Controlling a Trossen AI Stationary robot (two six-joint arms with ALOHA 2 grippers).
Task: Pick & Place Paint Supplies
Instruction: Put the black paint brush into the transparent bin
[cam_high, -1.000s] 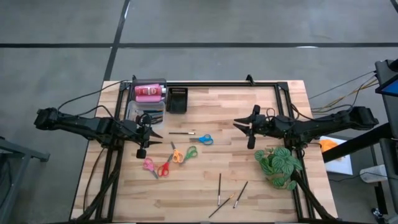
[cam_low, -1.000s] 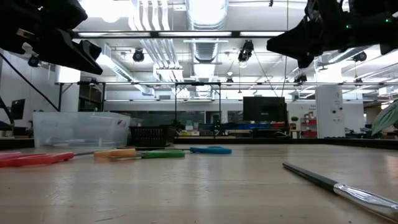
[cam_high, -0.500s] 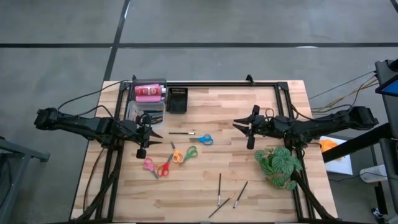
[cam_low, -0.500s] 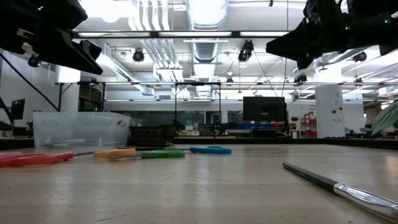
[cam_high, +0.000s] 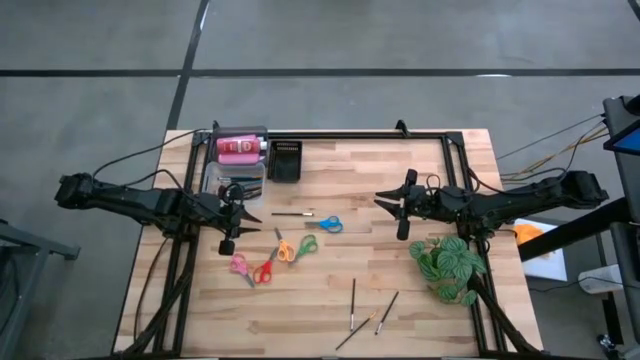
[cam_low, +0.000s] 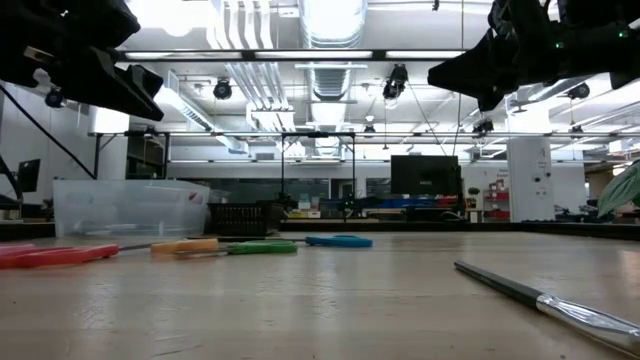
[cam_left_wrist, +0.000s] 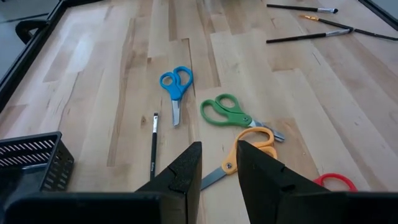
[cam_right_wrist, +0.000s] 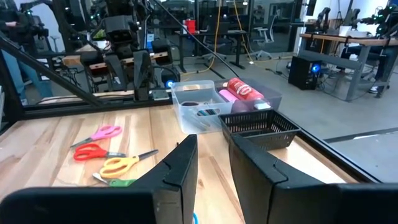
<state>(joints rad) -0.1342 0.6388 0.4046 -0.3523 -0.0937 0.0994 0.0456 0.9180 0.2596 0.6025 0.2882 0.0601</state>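
The orange scissors (cam_high: 285, 250) lie mid-table just ahead of the left gripper (cam_high: 243, 216), blades pointing back toward it, nearer than the right gripper (cam_high: 392, 207); both hover slightly parted, holding nothing

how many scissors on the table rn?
5, none held. Blue scissors lie mid-table. Green scissors and orange scissors lie side by side nearer the left gripper. Red scissors and pink scissors lie below those. None appear hidden.
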